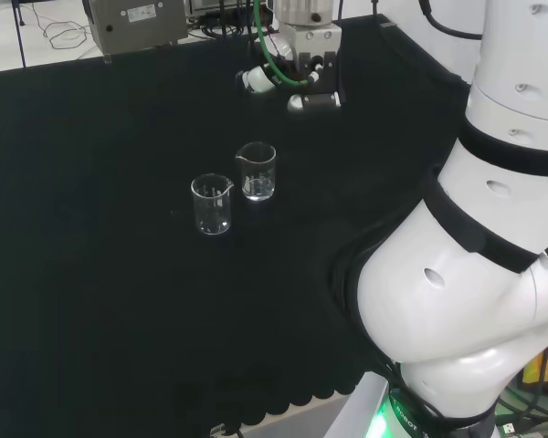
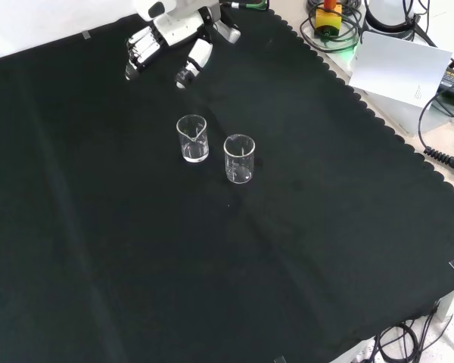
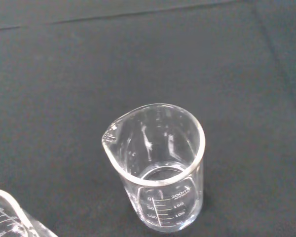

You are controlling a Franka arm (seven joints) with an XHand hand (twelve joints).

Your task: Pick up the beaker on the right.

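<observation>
Two clear glass beakers stand upright and close together mid-cloth, one holding a little clear liquid, the other looking empty. In the head view one beaker [image 1: 257,171] stands to the right and a little farther off, with the other beaker [image 1: 212,204] to its left. The front view shows them as the upper-left beaker [image 2: 192,138] and the lower-right beaker [image 2: 239,159]. The hand [image 1: 303,64] hovers beyond the right one, apart from it, fingers relaxed and holding nothing; from the front the hand [image 2: 170,34] hangs near the top. In the wrist view a spouted beaker [image 3: 158,163] is close, and the other beaker's rim [image 3: 7,215] shows beside it.
The arm's white links [image 1: 493,228] stand at the head view's right. A grey box [image 1: 137,23] sits behind the cloth's far edge. Past the cloth's scalloped edge [image 2: 378,125] in the front view lie a white sheet [image 2: 397,68] and cables [image 2: 446,151].
</observation>
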